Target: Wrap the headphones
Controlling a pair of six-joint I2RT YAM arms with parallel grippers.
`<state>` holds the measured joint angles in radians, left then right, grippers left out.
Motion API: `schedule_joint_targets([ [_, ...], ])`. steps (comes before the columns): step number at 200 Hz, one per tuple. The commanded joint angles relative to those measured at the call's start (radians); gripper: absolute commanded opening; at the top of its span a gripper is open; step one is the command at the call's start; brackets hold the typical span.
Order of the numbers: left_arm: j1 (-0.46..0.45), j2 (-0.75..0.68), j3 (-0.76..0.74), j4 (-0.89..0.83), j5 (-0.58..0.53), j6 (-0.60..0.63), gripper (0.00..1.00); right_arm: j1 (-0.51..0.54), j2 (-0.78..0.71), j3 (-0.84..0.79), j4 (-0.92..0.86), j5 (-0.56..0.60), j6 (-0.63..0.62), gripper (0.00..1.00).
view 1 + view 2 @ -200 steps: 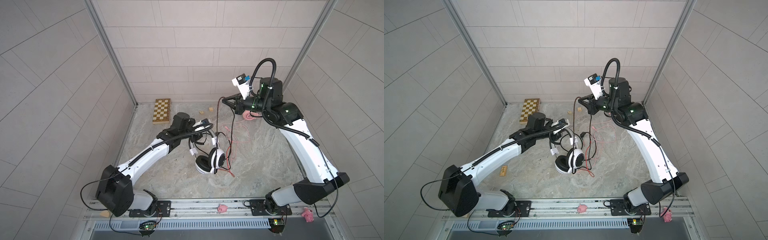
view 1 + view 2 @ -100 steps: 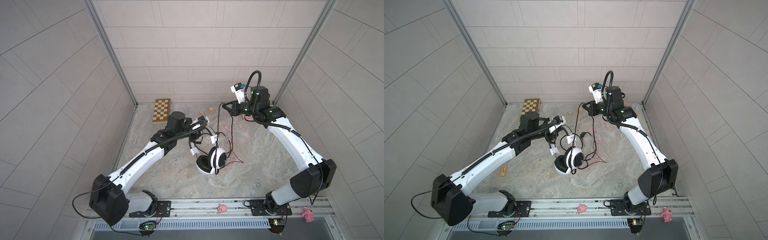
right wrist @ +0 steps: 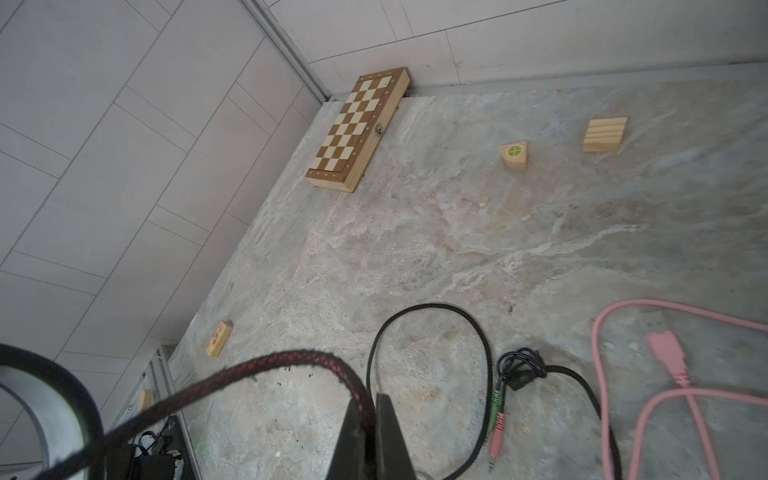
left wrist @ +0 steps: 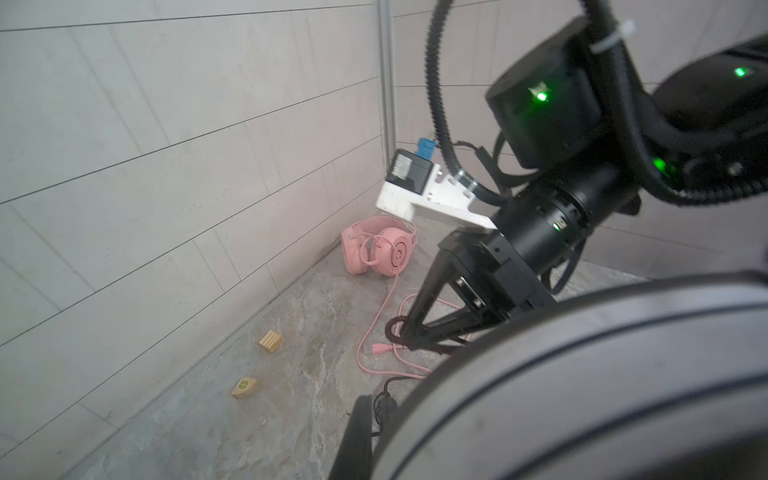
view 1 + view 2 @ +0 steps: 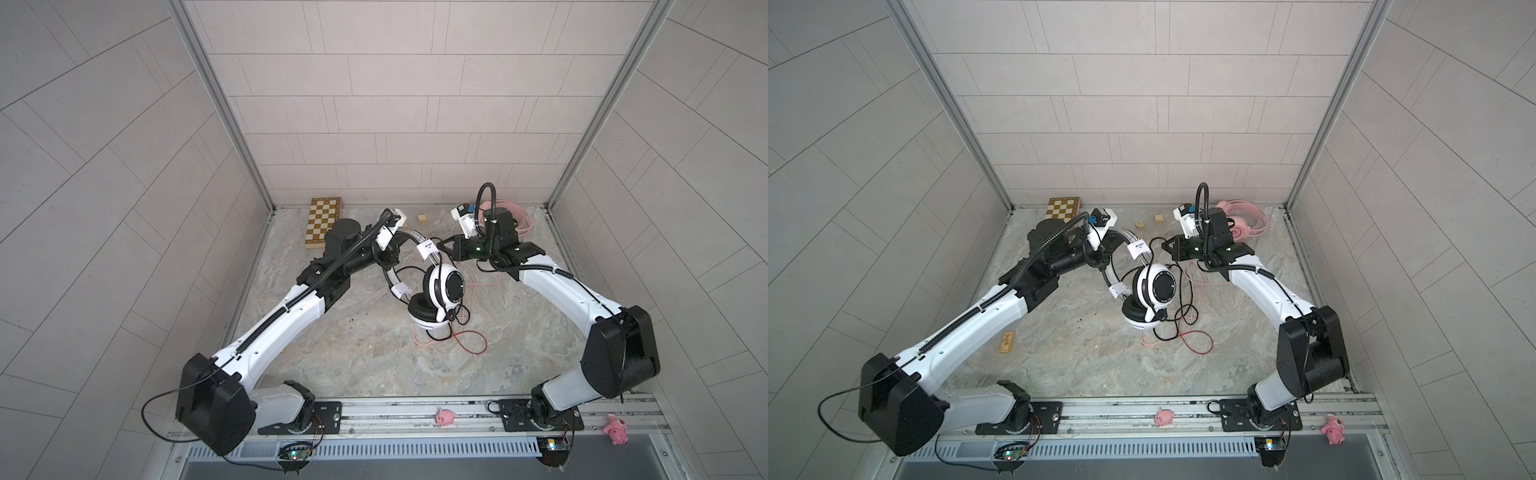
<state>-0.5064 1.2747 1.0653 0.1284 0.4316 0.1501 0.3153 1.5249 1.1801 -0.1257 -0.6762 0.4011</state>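
1. Setting: a robot test cell in a lab, not a home or a shop.
2. Enclosure: pale panel walls (image 5: 374, 104) on the left, far and right sides, joined by aluminium corner posts (image 5: 225, 108).
3. Work surface: bare marble-pattern tabletop (image 5: 353, 353).
4. Near edge: metal rail (image 5: 395, 409) carries the bases of the left arm (image 5: 282, 326) and right arm (image 5: 557, 286). Small circuit boards (image 5: 296, 454) with lit LEDs and loose wiring sit below it.
5. A camera on a white bracket (image 4: 419, 199) is fixed at a wrist.
6. Props are unrelated to each other: chessboard (image 5: 323, 222) in the far left corner, wooden blocks (image 3: 604, 134), pig toys (image 5: 444, 417) on the rail, white headphones (image 5: 446, 284), pink headphones (image 4: 382, 249).
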Motion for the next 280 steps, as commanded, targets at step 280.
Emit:
schedule_joint_targets([
  [280,0.226,-0.021,0.061,0.012,-0.292,-0.479,0.0,0.247,0.515,-0.152,0.827,-0.09,0.401,0.31],
])
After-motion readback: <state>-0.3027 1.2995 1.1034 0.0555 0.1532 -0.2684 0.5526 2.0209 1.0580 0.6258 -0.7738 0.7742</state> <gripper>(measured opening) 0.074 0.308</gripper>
